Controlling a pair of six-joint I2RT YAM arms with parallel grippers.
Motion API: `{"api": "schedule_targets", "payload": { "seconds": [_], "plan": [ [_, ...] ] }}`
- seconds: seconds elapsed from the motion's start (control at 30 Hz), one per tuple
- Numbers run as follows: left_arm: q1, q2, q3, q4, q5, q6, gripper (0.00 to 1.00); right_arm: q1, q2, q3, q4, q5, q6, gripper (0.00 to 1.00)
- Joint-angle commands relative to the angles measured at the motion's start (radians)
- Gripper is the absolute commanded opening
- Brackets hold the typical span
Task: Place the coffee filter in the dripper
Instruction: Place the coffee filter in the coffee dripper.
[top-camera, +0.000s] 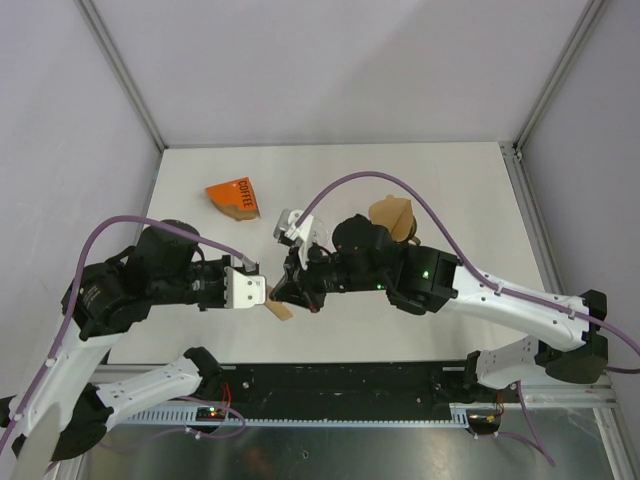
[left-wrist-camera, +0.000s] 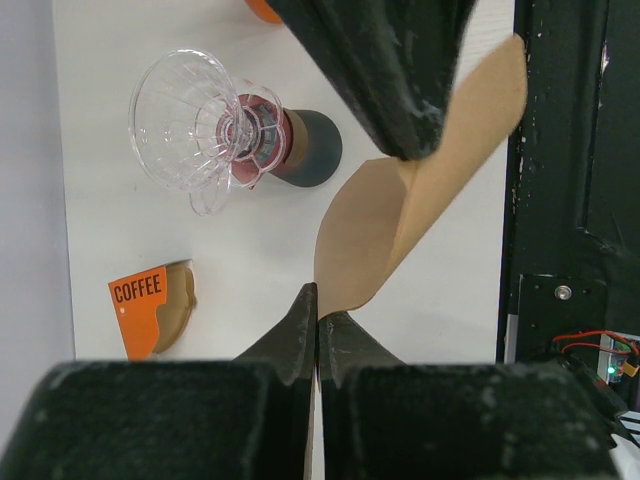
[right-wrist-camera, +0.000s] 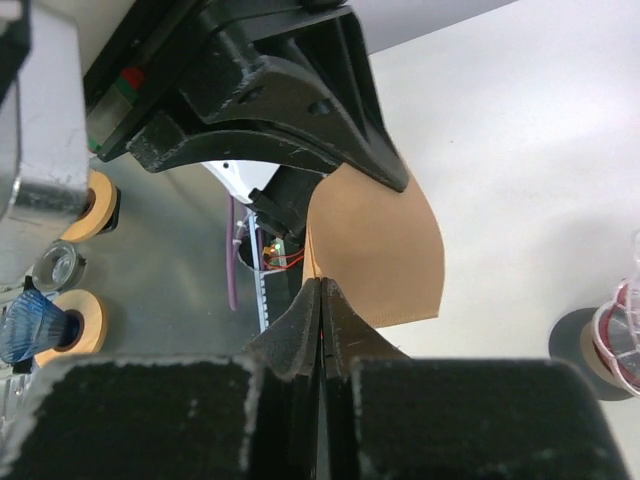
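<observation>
Smooth white table (top-camera: 450, 180), curved brown paper filter (left-wrist-camera: 365, 235)

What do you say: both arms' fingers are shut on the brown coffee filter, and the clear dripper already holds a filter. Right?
No: the left wrist view shows the clear dripper empty. The left fingers and right fingers are shut on the brown coffee filter.

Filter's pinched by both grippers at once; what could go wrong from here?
The left gripper and right gripper both clamp the thin paper filter; arms drifting apart could tear it. The clear dripper sits close by; a swinging arm might knock it over.
</observation>
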Motion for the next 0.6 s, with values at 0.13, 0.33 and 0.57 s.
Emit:
{"api": "schedule_targets", "payload": {
  "seconds": [0.13,0.33,0.57],
  "plan": [
    [-0.009,0.003,0.016,-0.019,-0.001,0.022,0.00,-0.037,-0.043,0.000,0.074,-0.062,0.048,0.07],
    [-0.010,0.004,0.020,-0.019,0.002,0.022,0.00,-0.036,-0.033,0.003,0.062,-0.061,0.044,0.15],
    [-0.010,0.006,0.021,-0.019,0.004,0.022,0.00,-0.040,-0.045,0.003,0.060,-0.059,0.044,0.27]
  ]
}}
